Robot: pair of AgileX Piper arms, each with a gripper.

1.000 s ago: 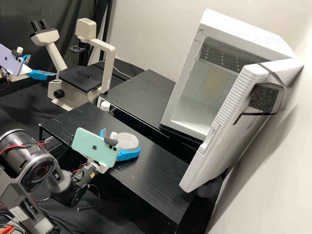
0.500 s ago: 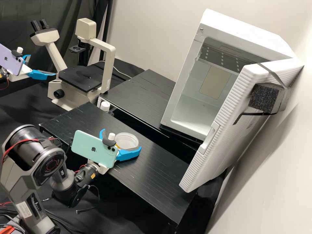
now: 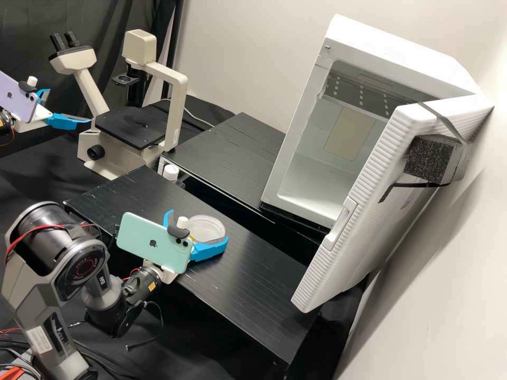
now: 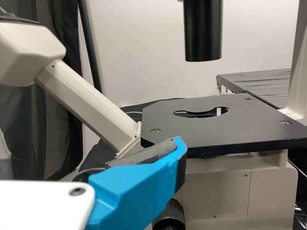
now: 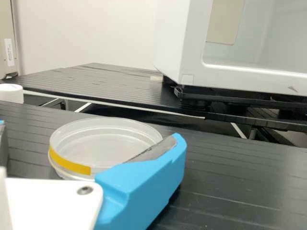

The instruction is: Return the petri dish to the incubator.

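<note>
High view: round, clear plastic petri dish (image 3: 207, 230) flat on the low black slatted stand (image 3: 253, 285), same spot as a second ago, with a yellow strip (image 5: 69, 163) round part of its side in the right wrist view. Around it, right white gripper with blue fingers (image 3: 198, 226): fingers just closed, dish pinched between them; only a slight nudge over the last second. Farther back, clear shift of the dark grey arm (image 3: 45, 232) early in that second, then hardly any. Grasp just made, so carrying yet to come; next, likely, an even lift off the stand, with some risk of skidding or tipping. Beyond, boxy white incubator (image 3: 391, 47), ribbed white door (image 3: 338, 269) already swung open, ready for the return. Beside the cream microscope (image 3: 178, 116), left white gripper with blue fingers (image 3: 69, 106): fingers apart, nothing between, unmoved.
</note>
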